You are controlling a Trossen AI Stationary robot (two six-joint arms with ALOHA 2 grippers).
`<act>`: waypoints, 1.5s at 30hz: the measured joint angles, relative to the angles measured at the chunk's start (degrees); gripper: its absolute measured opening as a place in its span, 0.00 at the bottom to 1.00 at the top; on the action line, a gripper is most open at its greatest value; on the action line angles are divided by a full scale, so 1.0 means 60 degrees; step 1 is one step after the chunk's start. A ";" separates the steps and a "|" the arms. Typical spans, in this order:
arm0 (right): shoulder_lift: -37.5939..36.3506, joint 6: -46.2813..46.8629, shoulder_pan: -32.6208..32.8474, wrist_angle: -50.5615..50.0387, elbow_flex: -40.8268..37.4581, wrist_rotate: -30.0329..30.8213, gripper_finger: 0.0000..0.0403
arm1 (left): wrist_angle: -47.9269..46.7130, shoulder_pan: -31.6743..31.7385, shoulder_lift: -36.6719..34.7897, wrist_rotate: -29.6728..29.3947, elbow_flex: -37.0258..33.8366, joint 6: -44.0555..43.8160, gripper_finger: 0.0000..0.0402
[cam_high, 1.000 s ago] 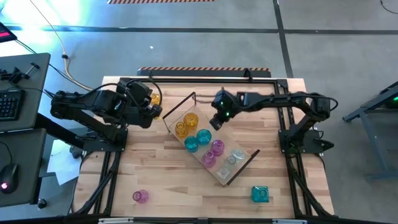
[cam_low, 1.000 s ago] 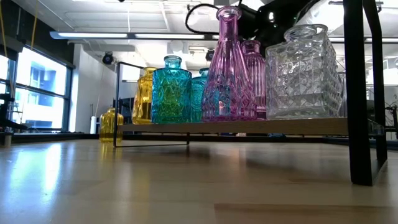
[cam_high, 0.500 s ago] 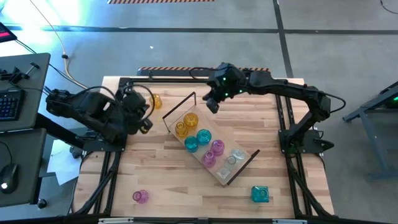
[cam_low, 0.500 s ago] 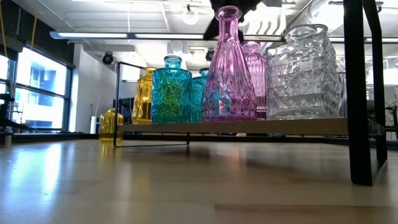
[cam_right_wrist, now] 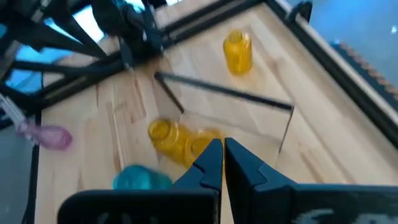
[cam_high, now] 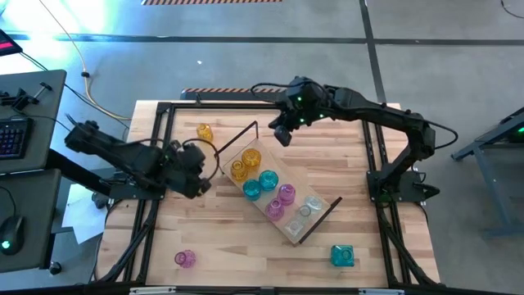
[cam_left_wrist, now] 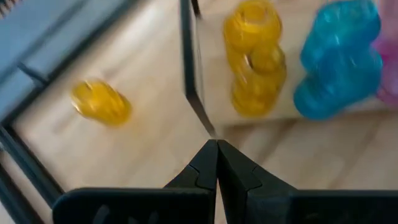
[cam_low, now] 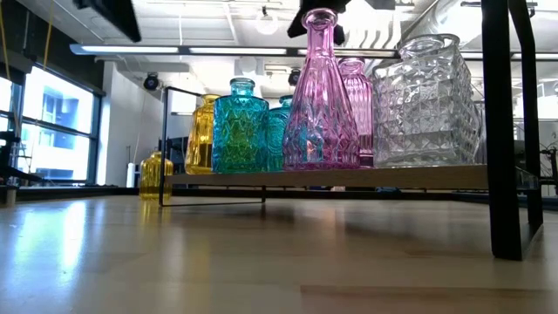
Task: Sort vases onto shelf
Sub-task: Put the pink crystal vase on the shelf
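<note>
The shelf (cam_high: 304,232), a light-wood board with black frame loops, lies slantwise at mid-table. On it stand two amber vases (cam_high: 244,163), two teal vases (cam_high: 259,184), two pink ones (cam_high: 280,201) and clear ones (cam_high: 307,209). Three vases sit loose on the table: an amber vase (cam_high: 204,131) far left, a pink vase (cam_high: 186,258) near left, a teal vase (cam_high: 342,256) near right. My left gripper (cam_high: 201,187) hovers shut left of the shelf's amber end. My right gripper (cam_high: 281,136) hangs shut, high beyond the shelf's far end.
A black metal frame (cam_high: 262,104) runs along the table's far and side edges. Bare slatted wood (cam_high: 229,238) lies between the shelf and the near-left pink vase. A desk with a keyboard (cam_high: 12,135) stands off the table's left.
My left gripper has swung down and toward the table's near edge, away from the loose amber vase, which now shows in full. My right gripper has risen from over the shelf's amber end and drawn toward the far edge. Both stayed shut.
</note>
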 joint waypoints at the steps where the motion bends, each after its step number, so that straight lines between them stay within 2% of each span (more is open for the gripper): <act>1: 0.0000 -0.0004 0.0030 -0.0227 0.0001 -0.0037 0.00 | 0.0019 -0.0108 0.0000 0.0262 -0.0065 -0.0176 0.00; 8: 0.0004 -0.0711 0.0103 -0.1708 0.0001 -0.0081 0.00 | 0.0408 -0.1270 -0.0007 0.2256 -0.0067 -0.0794 0.00; 15: 0.0004 -0.1329 0.0162 -0.2097 0.0001 -0.0085 0.00 | 0.2359 -0.2579 0.0158 0.3914 -0.0063 -0.0120 0.00; 19: 0.0004 -0.1824 0.0169 -0.2448 0.0001 -0.0095 0.00 | 0.3058 -0.3231 0.0341 0.4304 -0.0063 -0.0665 0.00; 27: 0.0004 -0.2431 0.0162 -0.2627 0.0001 -0.0103 0.00 | 0.3096 -0.4402 0.0885 0.4569 -0.0063 -0.2738 0.00; 37: 0.0004 -0.2718 0.0169 -0.2648 0.0001 -0.0252 0.00 | 0.3145 -0.5038 0.2175 0.5825 -0.0063 -0.3752 0.00; 45: 0.0004 -0.2714 0.0308 -0.2685 0.0001 -0.0263 0.00 | 0.3244 -0.5537 0.2778 0.5945 -0.0063 -0.4106 0.00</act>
